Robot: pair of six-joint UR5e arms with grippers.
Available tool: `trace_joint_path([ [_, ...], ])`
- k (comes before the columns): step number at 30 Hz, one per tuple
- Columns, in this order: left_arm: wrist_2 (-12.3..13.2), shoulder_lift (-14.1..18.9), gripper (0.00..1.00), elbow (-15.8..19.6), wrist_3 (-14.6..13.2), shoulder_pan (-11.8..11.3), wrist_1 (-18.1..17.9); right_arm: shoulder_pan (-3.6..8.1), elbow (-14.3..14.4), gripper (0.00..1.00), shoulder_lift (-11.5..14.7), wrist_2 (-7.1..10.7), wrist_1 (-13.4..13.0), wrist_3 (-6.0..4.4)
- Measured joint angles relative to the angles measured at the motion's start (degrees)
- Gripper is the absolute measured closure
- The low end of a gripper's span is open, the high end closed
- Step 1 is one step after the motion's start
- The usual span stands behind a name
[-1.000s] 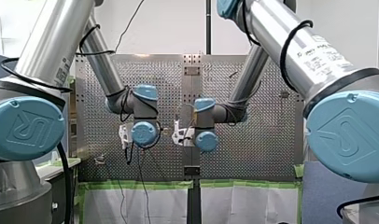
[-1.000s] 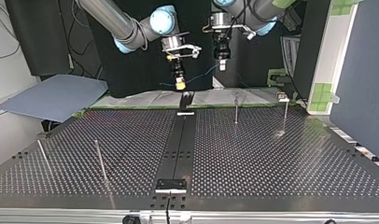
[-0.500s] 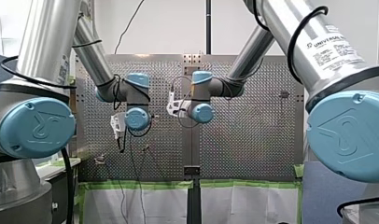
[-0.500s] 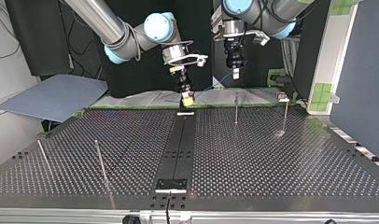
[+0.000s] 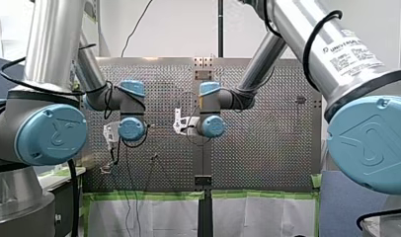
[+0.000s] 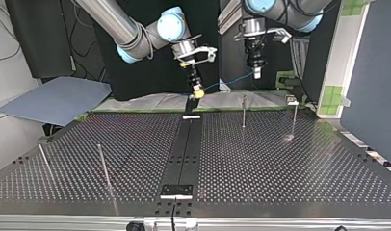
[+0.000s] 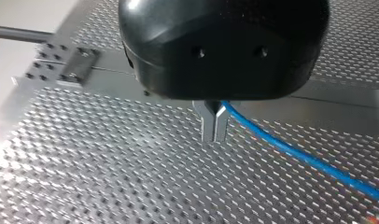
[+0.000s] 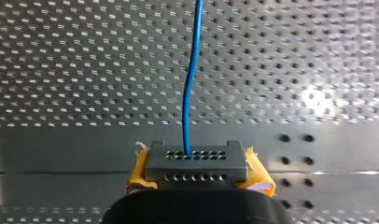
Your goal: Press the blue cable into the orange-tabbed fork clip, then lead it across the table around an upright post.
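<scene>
- Top view, L→R. Table (image 6: 280, 163): a post (image 6: 44, 161) and 2nd post (image 6: 102, 164) stand at the view's left, nr the camera-side edge, well apart from the work.
- R gripper (image 6: 198, 93), yellow pads, hangs over the table's far edge, just above a black bracket (image 6: 191, 103). In its wrist view the pincer is clamped on a grey block with holes, and the cable (image 8: 189, 93) runs out ahead of it.
- The cable spans mid-air btwn both grippers, nearly straight, off the table.
- L gripper (image 6: 256, 74) is also over the far edge. In its wrist view the metal fingers (image 7: 207, 126) are pinched narrow w/ the cable leaving at their base. I read that as gripped.
- 3rd post (image 6: 243, 111) and 4th post (image 6: 294, 118) stand at the view's right, nr the far edge. A small fixture (image 6: 292, 100) sits just behind the 4th.
- Clip: can't pick it out for sure, as any tab colour is too small to tell.
- Step, my read: carrying the cable toward the clip. Nothing pressed in yet, no post rounded.
- Next move needs: the span lowered in line w/ the fork slot, tension kept btwn both grips, and a square push down. Slack or a skewed approach could make it ride over the prongs.
</scene>
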State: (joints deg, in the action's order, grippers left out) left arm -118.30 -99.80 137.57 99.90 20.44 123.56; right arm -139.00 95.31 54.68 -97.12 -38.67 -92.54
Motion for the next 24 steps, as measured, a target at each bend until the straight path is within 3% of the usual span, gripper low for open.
trace_joint_path([
  [16,7.6,-7.5,1.00,0.7,1.2,-7.4,-7.6,-0.26,-0.5,1.00,-7.2,0.00,-6.9,-0.72],
  [24,10.1,-11.3,1.00,-2.2,2.0,-8.4,-11.3,-0.34,-2.2,1.00,-10.6,0.12,-9.0,-0.73],
])
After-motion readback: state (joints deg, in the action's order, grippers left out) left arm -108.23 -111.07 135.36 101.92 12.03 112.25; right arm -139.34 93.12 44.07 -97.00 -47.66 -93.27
